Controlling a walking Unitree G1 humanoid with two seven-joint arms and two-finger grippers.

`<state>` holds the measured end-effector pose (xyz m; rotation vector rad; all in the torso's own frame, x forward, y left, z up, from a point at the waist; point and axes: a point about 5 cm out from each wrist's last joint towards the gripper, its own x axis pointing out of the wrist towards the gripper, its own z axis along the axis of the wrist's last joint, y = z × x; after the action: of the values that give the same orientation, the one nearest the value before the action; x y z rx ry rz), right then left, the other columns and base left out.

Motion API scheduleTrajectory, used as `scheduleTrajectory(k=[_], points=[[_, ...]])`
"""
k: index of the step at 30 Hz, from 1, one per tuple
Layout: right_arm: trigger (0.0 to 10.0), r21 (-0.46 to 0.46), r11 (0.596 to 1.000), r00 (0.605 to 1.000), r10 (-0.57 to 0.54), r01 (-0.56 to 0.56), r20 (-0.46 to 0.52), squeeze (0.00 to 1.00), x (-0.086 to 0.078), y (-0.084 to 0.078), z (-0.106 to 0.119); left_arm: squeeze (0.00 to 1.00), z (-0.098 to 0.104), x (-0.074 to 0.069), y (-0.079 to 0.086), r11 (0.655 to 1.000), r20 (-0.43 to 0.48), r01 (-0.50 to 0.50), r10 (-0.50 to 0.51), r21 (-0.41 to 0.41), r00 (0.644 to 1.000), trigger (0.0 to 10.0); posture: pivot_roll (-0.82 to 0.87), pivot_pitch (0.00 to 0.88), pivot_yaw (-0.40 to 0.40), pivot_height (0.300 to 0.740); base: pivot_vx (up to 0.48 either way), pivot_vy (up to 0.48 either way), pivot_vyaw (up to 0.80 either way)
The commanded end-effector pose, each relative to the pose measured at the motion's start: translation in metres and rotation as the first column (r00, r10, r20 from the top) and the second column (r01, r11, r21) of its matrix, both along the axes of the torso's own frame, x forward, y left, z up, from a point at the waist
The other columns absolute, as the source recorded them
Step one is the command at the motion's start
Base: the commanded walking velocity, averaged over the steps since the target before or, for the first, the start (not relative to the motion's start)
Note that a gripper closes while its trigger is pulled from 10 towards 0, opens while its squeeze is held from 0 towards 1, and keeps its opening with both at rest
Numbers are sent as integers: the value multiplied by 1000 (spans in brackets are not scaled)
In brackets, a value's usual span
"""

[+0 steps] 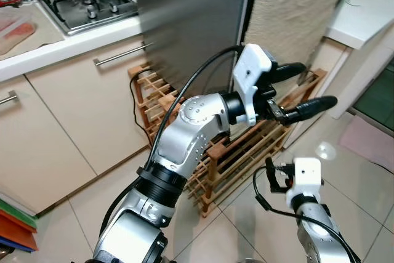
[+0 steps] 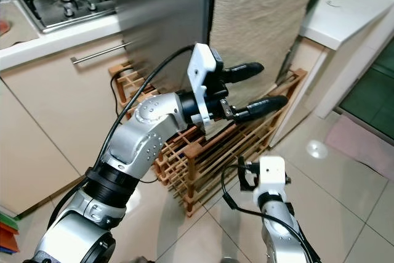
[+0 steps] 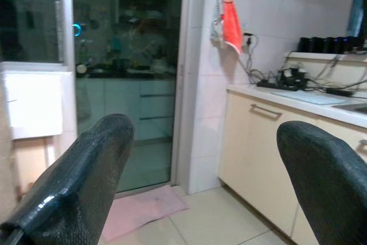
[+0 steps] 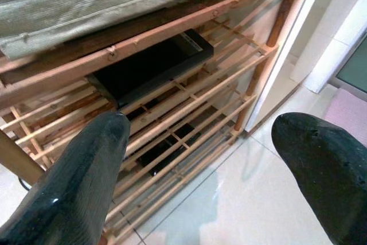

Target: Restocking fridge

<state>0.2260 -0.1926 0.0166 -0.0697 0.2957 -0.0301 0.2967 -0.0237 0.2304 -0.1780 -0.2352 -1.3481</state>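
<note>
approach step: left gripper [image 1: 303,89] raised mid-frame, fingers wide, empty, near the tall grey steel fridge door [image 1: 191,16]. right gripper [image 4: 200,159] low, wide, empty. next: catch the door's edge.

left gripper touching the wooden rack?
Apart. The left wrist view shows the left gripper open, both fingers against open room, touching nothing; in the left eye view the wooden rack sits below it.
</note>
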Motion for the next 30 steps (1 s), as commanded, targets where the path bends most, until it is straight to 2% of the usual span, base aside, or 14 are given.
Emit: scheduleTrajectory(k=[1,4,5,6,7,8,10,13,16,20,22,23,27,30], points=[[10000,-13,1000,1000,15,-15,-3,0,1,1,-1,0,7,-4,-1,999,13,25,-25,-21,1000,10000,-161,0,38,740,0,0,0],[10000,-34,999,999,30,-31,-25,0,0,1,-6,0,7,1,7,999,17,-34,34,-5,999,10000,-166,0,44,740,0,0,0],[10000,-31,999,1000,25,-26,-18,0,1,2,-6,0,3,14,16,984,9,-175,175,18,985,10000,-166,0,47,740,0,0,0],[10000,-28,999,1000,17,-17,-12,0,1,1,-6,0,0,22,22,966,-3,-257,258,22,966,10000,-166,0,47,740,0,0,0],[10000,-25,1000,1000,12,-12,-8,0,1,1,-6,0,-1,29,28,946,-19,-323,324,20,946,10000,-166,0,46,740,0,0,0],[10000,-25,1000,1000,12,-12,-8,0,1,1,-6,0,-1,29,28,946,-19,-323,324,20,946,10000,-166,0,46,740,0,0,0],[10000,-35,999,999,-18,19,39,0,2,-3,-2,0,-9,47,53,840,-71,-542,542,24,837,10000,-161,0,46,740,0,0,0],[10000,-37,998,994,-42,46,100,0,6,-7,6,0,-20,58,77,734,-129,-677,677,51,725,10000,-158,0,46,740,0,0,0],[10000,-38,999,988,-30,37,151,0,13,-6,18,0,-29,59,90,690,-150,-721,721,67,676,10000,-153,0,45,740,0,0,0],[10000,-37,999,983,-10,17,183,0,18,0,26,0,-35,55,90,693,-161,-717,718,76,677,10000,-144,0,41,740,0,0,0],[10000,-37,999,979,6,1,202,0,21,7,30,0,-36,52,80,726,-159,-684,686,77,710,10000,-141,0,38,740,0,0,0],[10000,-39,999,975,22,-14,221,0,22,12,34,0,-37,47,69,766,-154,-637,642,84,751,10000,-141,0,38,740,0,0,0],[10000,-38,999,973,29,-20,230,0,24,14,37,0,-41,43,57,807,-141,-581,591,106,794,10000,-140,0,36,740,0,0,0],[10000,-39,999,973,31,-22,230,0,24,14,37,0,-43,42,49,819,-135,-563,573,110,808,10000,-143,0,35,740,0,0,0]])
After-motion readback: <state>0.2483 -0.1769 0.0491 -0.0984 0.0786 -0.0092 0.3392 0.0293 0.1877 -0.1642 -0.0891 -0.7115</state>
